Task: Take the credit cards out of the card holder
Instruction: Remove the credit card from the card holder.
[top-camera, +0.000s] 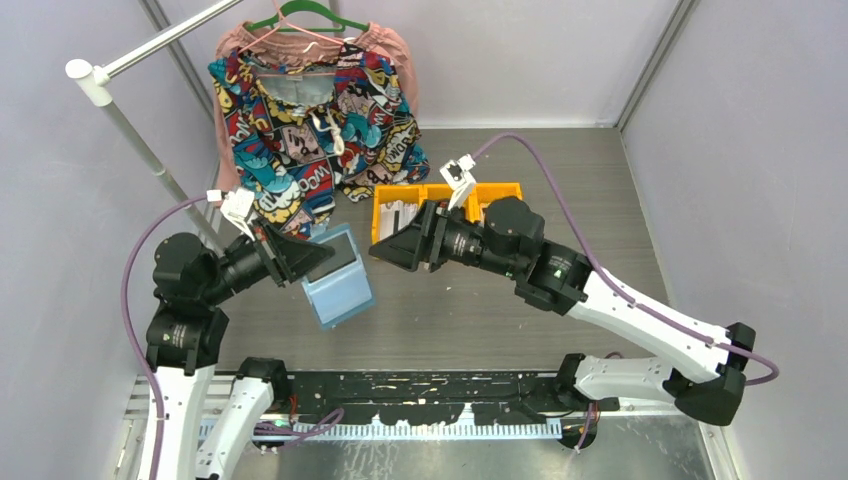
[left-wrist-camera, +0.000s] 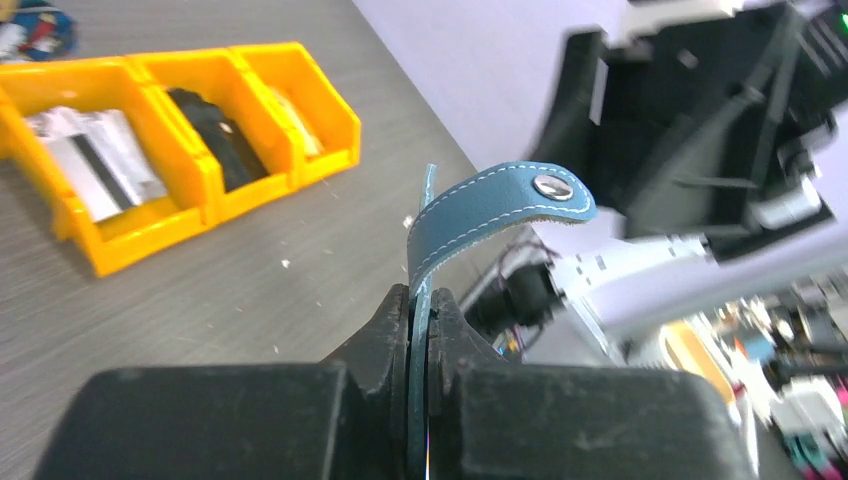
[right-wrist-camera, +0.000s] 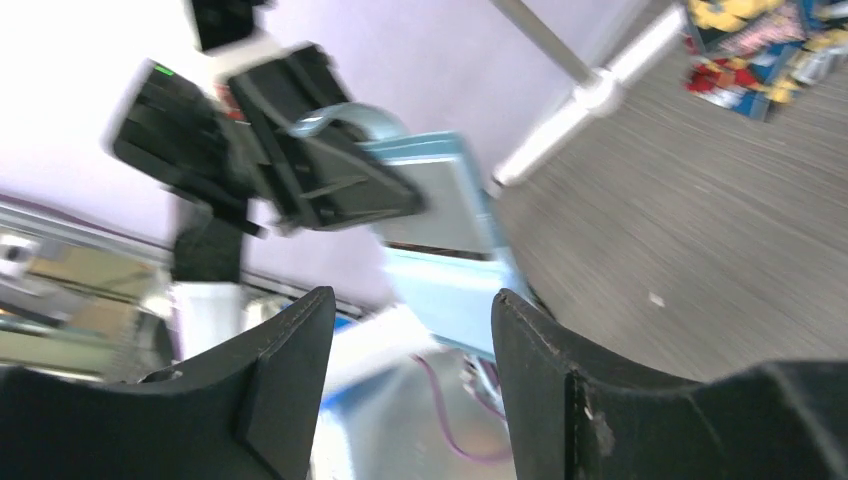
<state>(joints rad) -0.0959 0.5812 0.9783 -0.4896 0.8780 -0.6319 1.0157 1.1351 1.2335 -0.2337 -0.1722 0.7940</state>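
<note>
- The left gripper (top-camera: 318, 256) (left-wrist-camera: 420, 312) is pressed together on the holder (top-camera: 340, 282) (left-wrist-camera: 478, 214), pinching 1 teal cover edge between its fingers (left-wrist-camera: 385, 335).
- The holder hangs open over the left half of the table (top-camera: 560, 170), about midway between the far and near edges; its light-blue inner side faces up and to the right.
- Whether its lower edge touches the table cannot be told.
- The snap tab curls up over the left gripper's fingers in the left wrist view.
- A grey panel fills the holder's upper half; whether it is a card cannot be told.
- The right gripper (top-camera: 384, 250) (right-wrist-camera: 408, 302) is spread and holds nothing; it points at the holder (right-wrist-camera: 452, 215) from just beside it on the right, apart from it.
- 3 orange bins (top-camera: 384, 196) (left-wrist-camera: 130, 250) stand in a row near the middle of the far edge.
- Pale cards (top-camera: 400, 215) (left-wrist-camera: 95, 160) lie in the left bin, a black thing in the middle bin, something pale in the right bin.
- A pair of printed shorts (top-camera: 300, 130) hangs at the far left corner.
</note>
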